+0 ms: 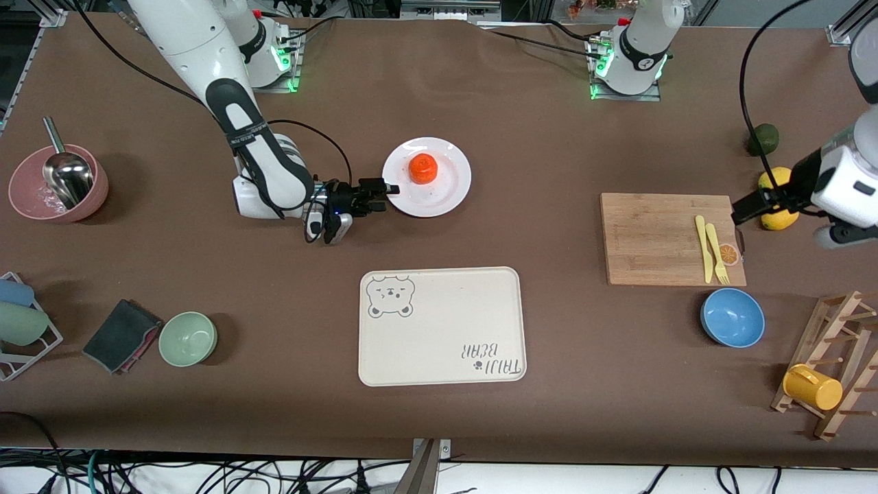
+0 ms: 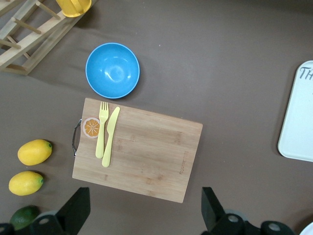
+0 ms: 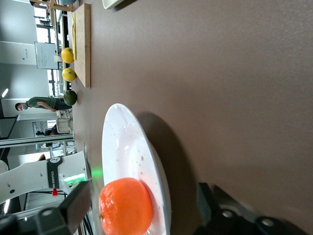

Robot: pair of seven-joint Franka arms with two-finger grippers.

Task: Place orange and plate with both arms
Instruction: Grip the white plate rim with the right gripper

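The right gripper (image 1: 385, 190), fingers spread, sits low at the plate's (image 1: 439, 195) rim, at about eight o'clock of the orange (image 1: 423, 167), which rests on the plate in the middle of the tabletop (image 1: 535, 151). The left gripper (image 1: 742, 209), also spread and empty, is moving high above the cutting board's (image 1: 658, 240) three o'clock edge. The orange seems placed; next, probably, the right gripper must pinch the rim and carry the plate level.

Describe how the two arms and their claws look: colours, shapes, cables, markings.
Both arms are glossy white rounded shells with black joint bands, on bases lit green. The right arm bears a black band with small white lettering, and a black cable loops to its wrist. The right claw is black with two stubby fingers. The left claw is black too; a black cable arcs above it.
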